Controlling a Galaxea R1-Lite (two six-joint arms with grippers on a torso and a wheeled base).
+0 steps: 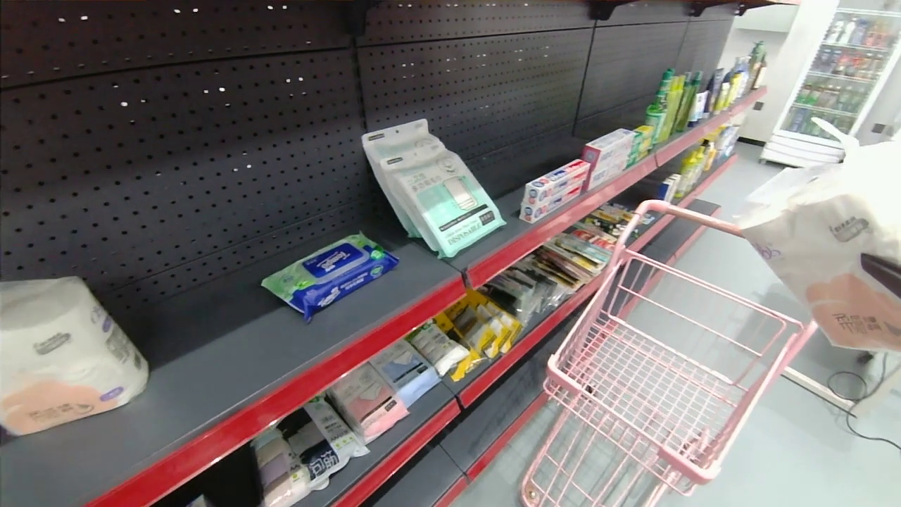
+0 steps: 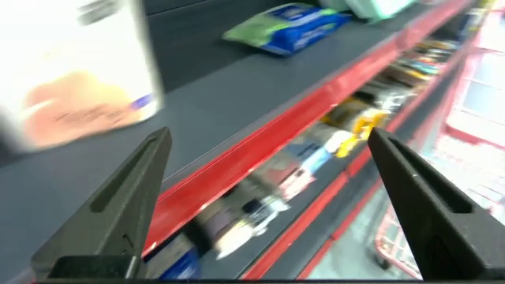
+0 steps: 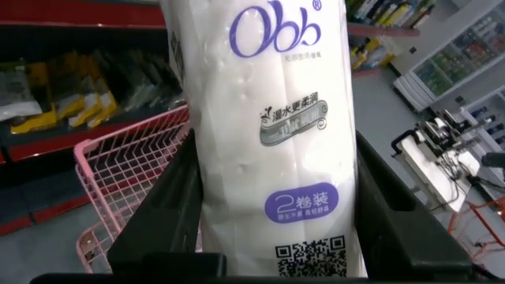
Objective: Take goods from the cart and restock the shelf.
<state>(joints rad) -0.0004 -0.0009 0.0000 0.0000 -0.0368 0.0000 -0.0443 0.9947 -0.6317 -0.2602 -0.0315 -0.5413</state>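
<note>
A white pack of paper rolls hangs in the air above the right side of the pink cart, with my right gripper shut on it; its black fingers press both sides of the pack. A second, similar pack lies on the grey shelf at the far left. My left gripper stands open with nothing between its fingers, just in front of the shelf's red edge and close to that shelf pack.
A blue wet-wipe pack and upright mint pouches sit on the same shelf, with toothpaste boxes and bottles farther right. Lower shelves hold packaged goods. The cart basket looks empty. A glass-door cooler stands behind.
</note>
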